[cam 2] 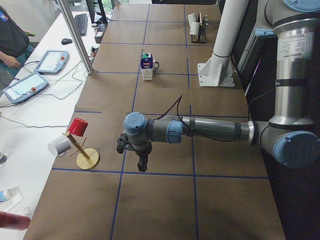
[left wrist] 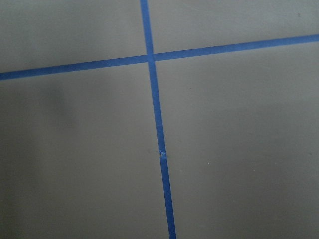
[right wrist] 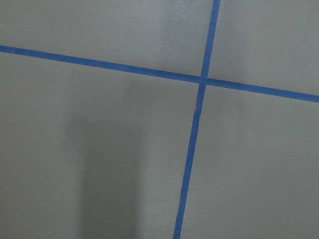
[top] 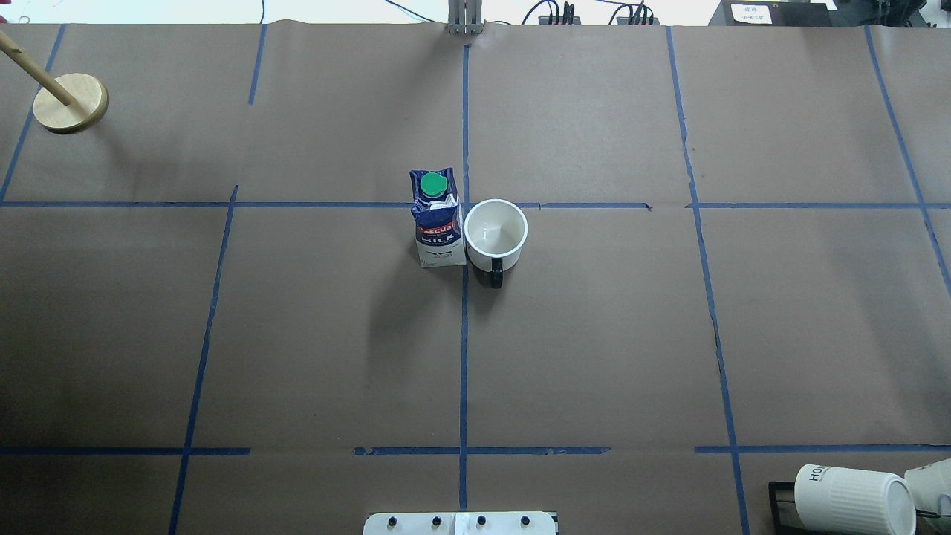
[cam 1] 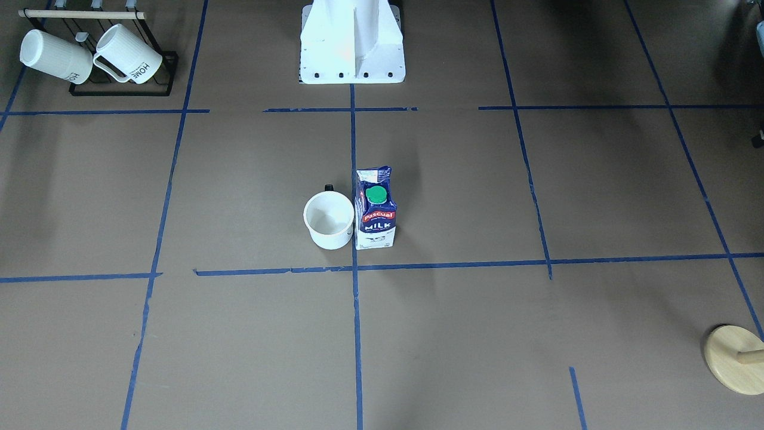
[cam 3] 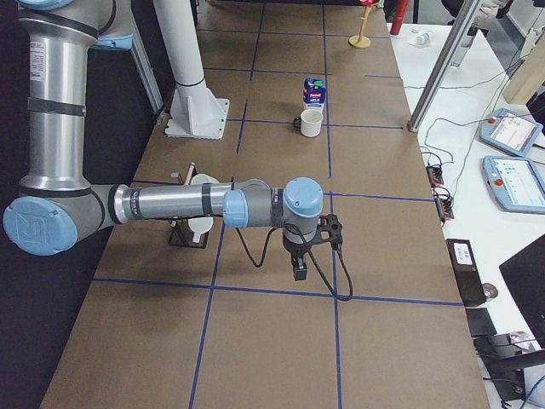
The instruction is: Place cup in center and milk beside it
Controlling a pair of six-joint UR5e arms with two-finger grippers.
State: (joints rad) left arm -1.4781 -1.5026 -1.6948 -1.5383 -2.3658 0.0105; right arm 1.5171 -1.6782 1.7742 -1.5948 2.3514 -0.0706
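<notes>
1. The cup (top: 495,230) stands upright at the center (top: 492,184), just robot-side of the blue tape crossing, with its black handle toward the robot.
2. The milk (top: 437,219) stands upright directly beside it, across the long tape line. They appear to touch, though the view is too coarse to confirm. I judge the placement complete.
3. Cup: smooth, white, empty. Milk: dark blue gable-top carton with a green cap and white "MILK" lettering, taller than the cup.
4. The left gripper (cam 2: 142,165) and right gripper (cam 3: 300,271) hang over bare paper, well apart from both items, likely parked. I cannot tell how wide their fingers are.
</notes>
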